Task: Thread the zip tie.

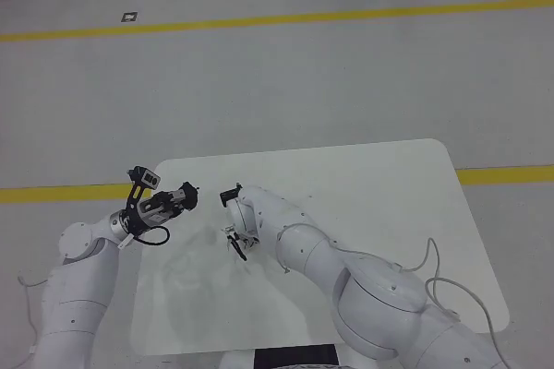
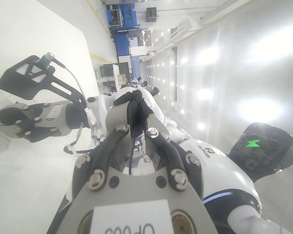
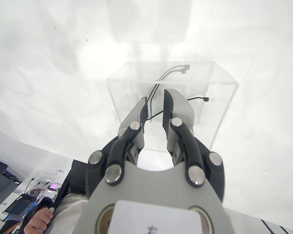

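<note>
Zip ties (image 3: 172, 70): black, inside clear box (image 3: 217, 113)
Right gripper (image 3: 156, 96): fingers apart, over box
Left gripper (image 2: 134, 99): closed, seemingly pinching 1 zip tie (image 2: 131, 152)

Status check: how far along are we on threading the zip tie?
Done: the left gripper is shut on a zip tie. In hand: the right gripper hangs open over the clear box, which holds more zip ties. Left: taking the tail and feeding it through the head; no loop shows yet.
</note>
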Controlling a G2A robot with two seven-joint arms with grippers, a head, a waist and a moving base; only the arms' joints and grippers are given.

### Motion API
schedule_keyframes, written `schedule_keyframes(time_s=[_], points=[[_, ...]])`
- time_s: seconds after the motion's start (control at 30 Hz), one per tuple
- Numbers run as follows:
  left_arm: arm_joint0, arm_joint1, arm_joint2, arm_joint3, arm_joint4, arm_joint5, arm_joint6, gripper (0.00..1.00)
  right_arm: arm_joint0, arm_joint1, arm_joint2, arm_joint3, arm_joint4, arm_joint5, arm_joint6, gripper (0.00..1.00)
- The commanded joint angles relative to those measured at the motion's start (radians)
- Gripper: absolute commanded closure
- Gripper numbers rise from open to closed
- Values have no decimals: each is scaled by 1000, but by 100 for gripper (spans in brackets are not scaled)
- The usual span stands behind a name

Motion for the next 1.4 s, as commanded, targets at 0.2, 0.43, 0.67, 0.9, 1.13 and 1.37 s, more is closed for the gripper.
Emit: schedule_keyframes(time_s=[0.2,0.43,0.67,0.9,1.13,1.37], points=[[0,0,0,0,0,0,0,100,3,-2,-10,4,-13,0,2,93],[0,0,0,0,0,0,0,100,9,-3,-10,5,-17,0,4,100],[0,0,0,0,0,0,0,100,16,-4,-2,3,-16,0,-3,100],[0,0,0,0,0,0,0,100,19,-3,9,3,-13,0,-8,100],[0,0,0,0,0,0,0,100,26,1,34,-9,12,0,-16,100],[0,0,0,0,0,0,0,100,36,4,50,-13,17,0,-13,100]])
